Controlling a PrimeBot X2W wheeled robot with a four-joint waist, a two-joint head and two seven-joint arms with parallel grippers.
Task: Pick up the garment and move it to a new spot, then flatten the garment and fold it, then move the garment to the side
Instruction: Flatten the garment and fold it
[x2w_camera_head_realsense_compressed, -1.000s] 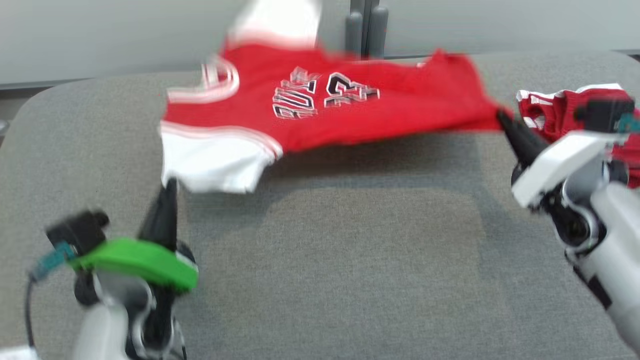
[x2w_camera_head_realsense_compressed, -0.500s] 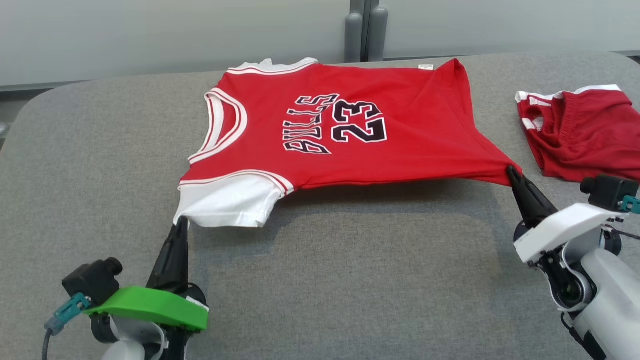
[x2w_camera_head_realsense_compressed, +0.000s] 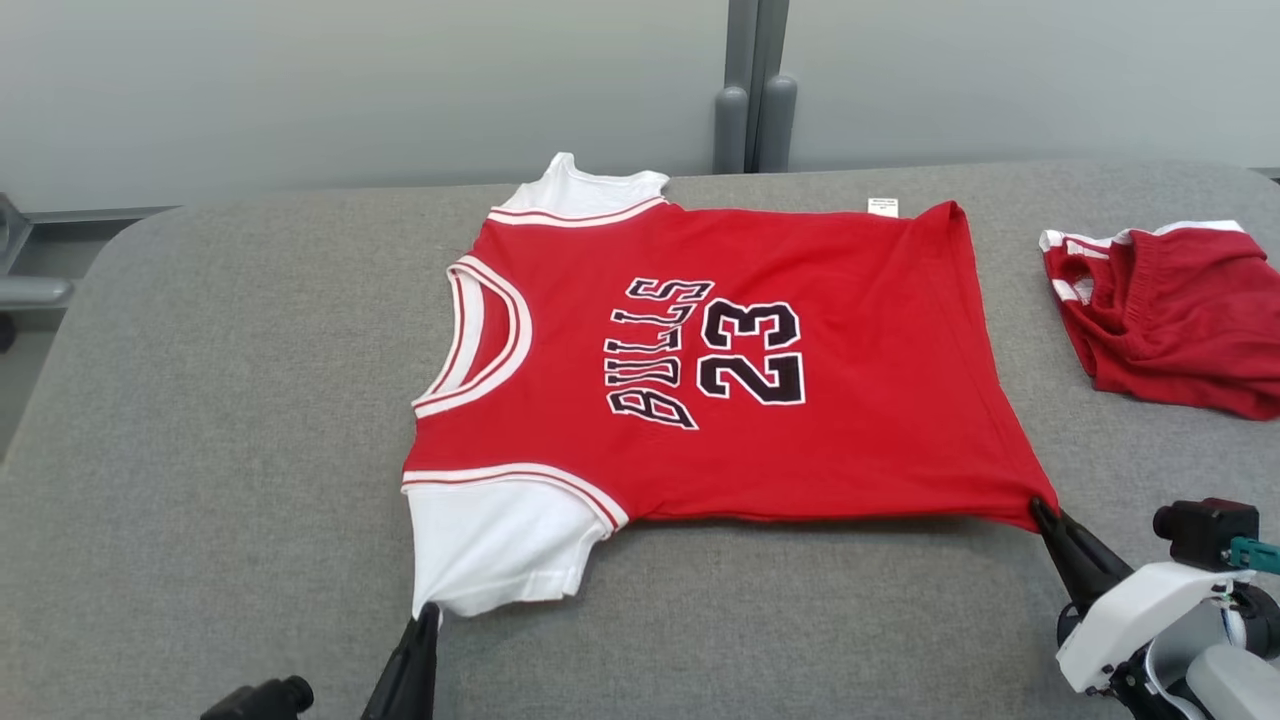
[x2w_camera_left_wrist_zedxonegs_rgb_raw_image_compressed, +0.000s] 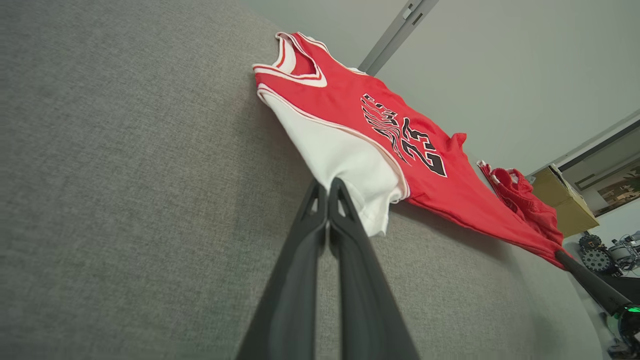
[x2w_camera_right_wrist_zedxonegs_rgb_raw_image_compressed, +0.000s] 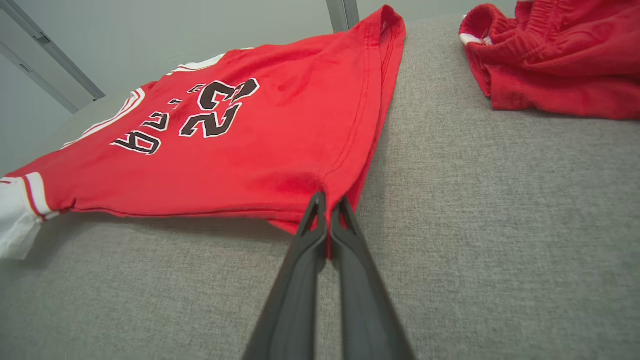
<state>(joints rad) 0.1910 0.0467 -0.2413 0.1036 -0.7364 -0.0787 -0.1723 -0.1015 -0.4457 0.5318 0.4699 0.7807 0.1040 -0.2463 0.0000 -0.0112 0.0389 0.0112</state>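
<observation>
The garment (x2w_camera_head_realsense_compressed: 720, 360) is a red jersey with white sleeves and black "BULLS 23" lettering, spread nearly flat on the grey table (x2w_camera_head_realsense_compressed: 220, 400), collar to the left. My left gripper (x2w_camera_head_realsense_compressed: 428, 612) is shut on the near white sleeve's corner (x2w_camera_left_wrist_zedxonegs_rgb_raw_image_compressed: 350, 175), its two fingers pressed together. My right gripper (x2w_camera_head_realsense_compressed: 1038, 505) is shut on the near hem corner (x2w_camera_right_wrist_zedxonegs_rgb_raw_image_compressed: 320, 190) at the right. The near edge of the garment (x2w_camera_right_wrist_zedxonegs_rgb_raw_image_compressed: 200, 150) is lifted a little off the cloth between the two grips.
Red shorts with white trim (x2w_camera_head_realsense_compressed: 1170, 310) lie crumpled at the table's right edge, close to the jersey's hem. A grey post (x2w_camera_head_realsense_compressed: 755, 90) stands behind the table against the pale wall. A cardboard box (x2w_camera_left_wrist_zedxonegs_rgb_raw_image_compressed: 562, 200) sits beyond the far end.
The jersey has dropped from hanging in the air to lying spread on the table. Both grippers have moved down and toward the near side, so they now sit lower in the head view, still gripping their corners.
</observation>
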